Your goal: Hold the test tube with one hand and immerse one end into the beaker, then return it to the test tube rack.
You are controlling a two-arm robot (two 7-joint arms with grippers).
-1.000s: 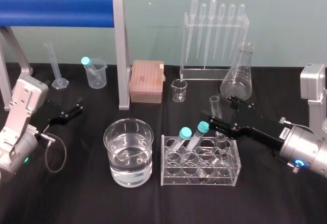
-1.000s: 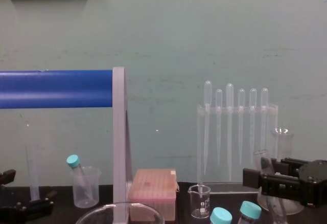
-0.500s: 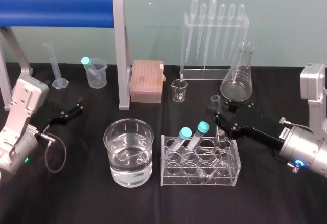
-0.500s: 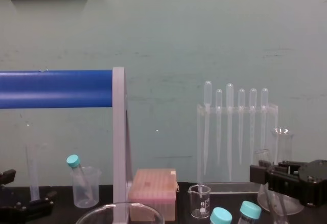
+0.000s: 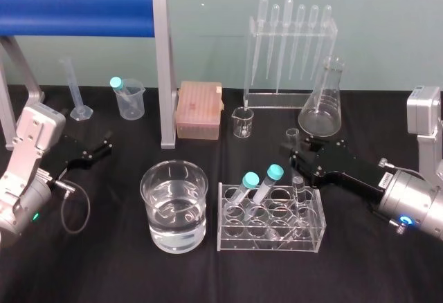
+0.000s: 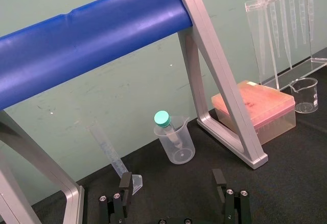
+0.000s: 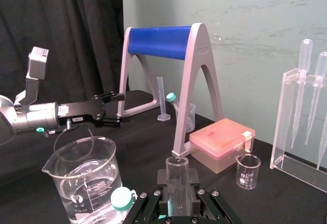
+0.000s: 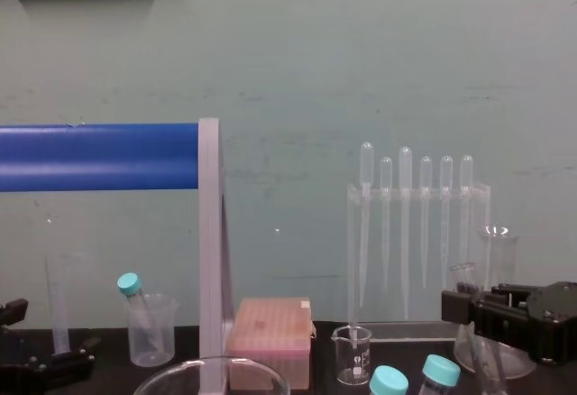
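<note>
Right gripper [image 5: 296,159] is clamped on the test tube [image 5: 291,137], held near upright, mouth upward, base in the rack [image 5: 271,245]; left gripper [image 5: 104,145] is parked, spread.

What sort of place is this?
Likely a chemistry lab bench: pipettes on a stand, a conical flask, a test tube rack where the right gripper holds the test tube; left gripper parked.

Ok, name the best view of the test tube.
Head view: the test tube shows its mouth above the right end effector and its lower end in the rack. Right wrist view gives just its upper part, close up; chest view, a faint sliver.
</note>
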